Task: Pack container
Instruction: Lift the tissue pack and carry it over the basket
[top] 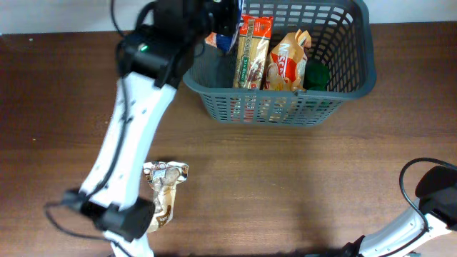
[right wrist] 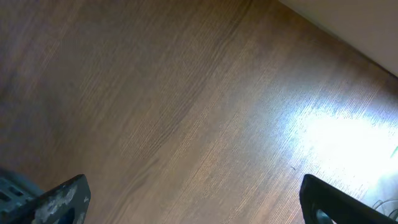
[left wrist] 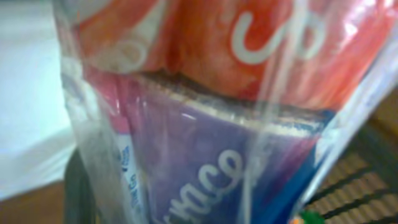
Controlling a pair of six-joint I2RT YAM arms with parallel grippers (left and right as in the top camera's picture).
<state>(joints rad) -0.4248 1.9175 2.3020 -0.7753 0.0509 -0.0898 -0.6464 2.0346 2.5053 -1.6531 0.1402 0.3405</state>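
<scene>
A dark grey basket [top: 271, 108] stands at the far side of the tabletop [top: 285, 178], a little right of centre, its lattice wall facing the room. Three groceries already lie inside: a long green-and-red packet [top: 251, 53] leaning near the middle, an orange bag [top: 285, 64] touching it on the right, and a green item [top: 316, 73] tucked in the right end.

The left arm [top: 136, 135] stretches from the near left edge of the tabletop to the basket's far left corner. There the left end effector [top: 220, 20] is pressed together on a red-and-blue packet [left wrist: 217, 124], which hangs over the left end of the basket. Seen from the wrist, the packet's clear, shiny wrapper fills almost the whole view, red above and purple-blue below, with white lettering. Whether the packet touches the basket floor I cannot tell.

A crinkled gold packet [top: 166, 187] lies on the near left of the tabletop, just beside the left arm's lower link and well apart from the basket.

The right arm [top: 421, 221] sits at the near right corner. The right end effector [right wrist: 193, 186] has its fingers spread wide over bare wood, gripping nothing.
</scene>
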